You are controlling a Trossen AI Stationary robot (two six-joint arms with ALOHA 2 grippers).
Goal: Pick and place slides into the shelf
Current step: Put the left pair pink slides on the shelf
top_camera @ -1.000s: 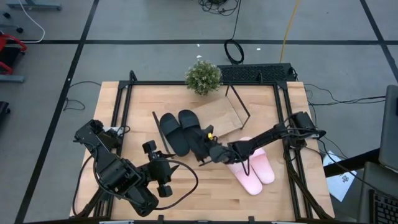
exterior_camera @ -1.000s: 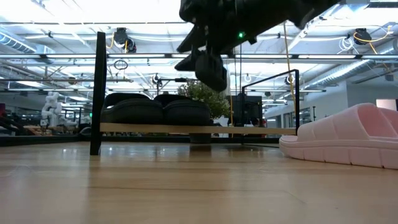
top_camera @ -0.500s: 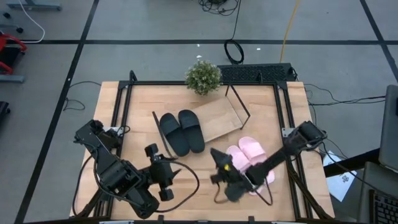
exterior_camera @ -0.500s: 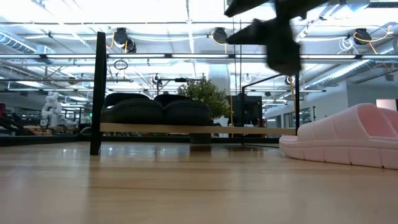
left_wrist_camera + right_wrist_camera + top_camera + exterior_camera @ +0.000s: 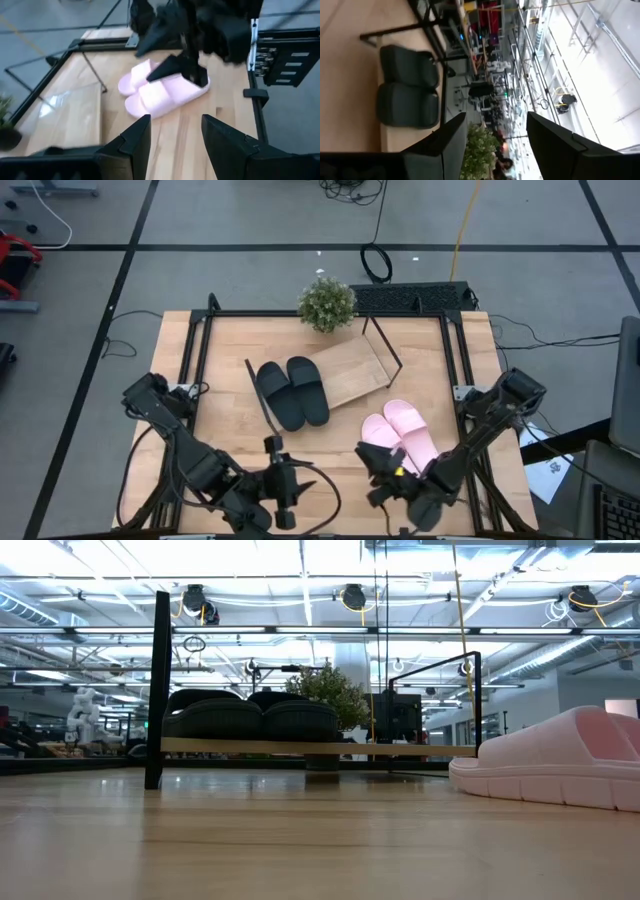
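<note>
Two black slides (image 5: 292,391) sit side by side on our shelf (image 5: 350,372); the pink pair (image 5: 400,437) lies on the table (image 5: 220,370). Our left gripper (image 5: 172,145) and right gripper (image 5: 495,145) hover near the front edge, both spread and empty.

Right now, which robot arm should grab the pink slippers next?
Probably the left. Its open left gripper faces the pink slides on the table, while the right gripper is lifting away, and half the shelf is free.
</note>
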